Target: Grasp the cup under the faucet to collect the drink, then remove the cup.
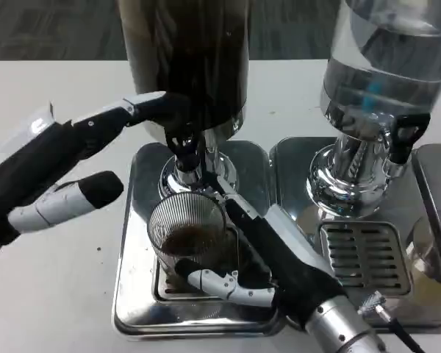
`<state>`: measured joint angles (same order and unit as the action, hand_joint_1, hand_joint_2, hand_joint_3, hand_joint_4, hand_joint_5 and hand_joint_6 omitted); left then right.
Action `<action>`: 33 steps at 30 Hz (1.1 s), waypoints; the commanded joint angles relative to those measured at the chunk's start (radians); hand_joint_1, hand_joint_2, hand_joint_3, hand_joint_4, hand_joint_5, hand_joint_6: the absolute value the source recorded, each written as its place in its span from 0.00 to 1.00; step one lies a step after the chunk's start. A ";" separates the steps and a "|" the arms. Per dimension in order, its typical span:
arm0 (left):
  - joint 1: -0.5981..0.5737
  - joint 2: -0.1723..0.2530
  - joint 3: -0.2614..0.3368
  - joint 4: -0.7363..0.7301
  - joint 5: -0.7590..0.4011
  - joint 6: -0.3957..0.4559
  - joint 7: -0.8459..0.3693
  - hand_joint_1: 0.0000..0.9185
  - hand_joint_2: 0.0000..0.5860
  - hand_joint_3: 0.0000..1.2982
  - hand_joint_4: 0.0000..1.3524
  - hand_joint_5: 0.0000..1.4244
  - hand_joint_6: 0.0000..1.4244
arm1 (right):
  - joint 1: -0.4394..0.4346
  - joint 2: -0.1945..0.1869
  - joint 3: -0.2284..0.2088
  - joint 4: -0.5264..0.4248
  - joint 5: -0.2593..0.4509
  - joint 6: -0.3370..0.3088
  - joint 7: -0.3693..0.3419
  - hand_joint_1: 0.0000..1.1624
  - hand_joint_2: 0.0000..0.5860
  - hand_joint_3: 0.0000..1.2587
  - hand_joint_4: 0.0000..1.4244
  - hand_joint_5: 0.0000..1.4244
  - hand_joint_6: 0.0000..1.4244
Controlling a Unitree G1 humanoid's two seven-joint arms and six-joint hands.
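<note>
**Cup in hand under the tap, a little drink collected**

Start at the left: your left hand [95, 158] reaches up to the black tap lever [178, 136] of the tall dark-drink dispenser [187, 59]. One finger lies along the lever and another hangs apart below it, holding nothing; whether the lever is actually pressed, you cannot tell. Just below the tap sits the ribbed clear glass cup [187, 232], standing upright on the shiny steel drip tray [132, 294] with a shallow layer of dark liquid at its bottom. Your right hand [257, 257] wraps the cup, fingers clamped around its side. So, as a judgement, grasping is done and filling seems about done; lifting the cup away remains. To the right stands a clear water dispenser [382, 66].
</note>
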<state>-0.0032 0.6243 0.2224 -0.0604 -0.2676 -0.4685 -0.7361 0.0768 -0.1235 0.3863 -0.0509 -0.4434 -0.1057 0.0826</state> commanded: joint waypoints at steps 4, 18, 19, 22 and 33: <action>0.028 -0.001 0.034 -0.012 0.072 -0.030 0.064 0.00 0.11 0.14 0.07 0.08 0.05 | -0.026 0.009 -0.004 0.023 0.011 -0.014 -0.014 0.51 0.36 0.00 0.00 0.00 0.03; 0.089 -0.004 0.067 0.042 0.135 -0.017 0.150 0.00 0.11 0.14 0.08 0.08 0.04 | -0.045 0.013 0.000 0.047 0.028 -0.028 -0.016 0.50 0.35 0.00 0.00 0.00 0.03; 0.090 -0.004 0.068 0.048 0.139 -0.017 0.153 0.00 0.11 0.14 0.08 0.08 0.04 | -0.045 0.015 0.000 0.047 0.027 -0.027 -0.019 0.50 0.35 0.00 0.00 0.00 0.03; 0.096 -0.002 0.069 0.069 0.156 -0.019 0.167 0.00 0.11 0.14 0.08 0.08 0.04 | -0.044 0.019 0.002 0.047 0.030 -0.025 -0.018 0.50 0.35 0.00 0.00 0.00 0.03; 0.098 -0.010 0.051 0.155 0.185 -0.023 0.177 0.00 0.11 0.14 0.08 0.08 0.04 | -0.050 0.020 0.006 0.058 0.046 -0.035 -0.013 0.49 0.36 0.00 0.00 0.00 0.02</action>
<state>0.0833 0.6209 0.2874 0.0693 -0.1010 -0.4848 -0.5710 0.0390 -0.1103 0.3897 -0.0038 -0.4065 -0.1180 0.0739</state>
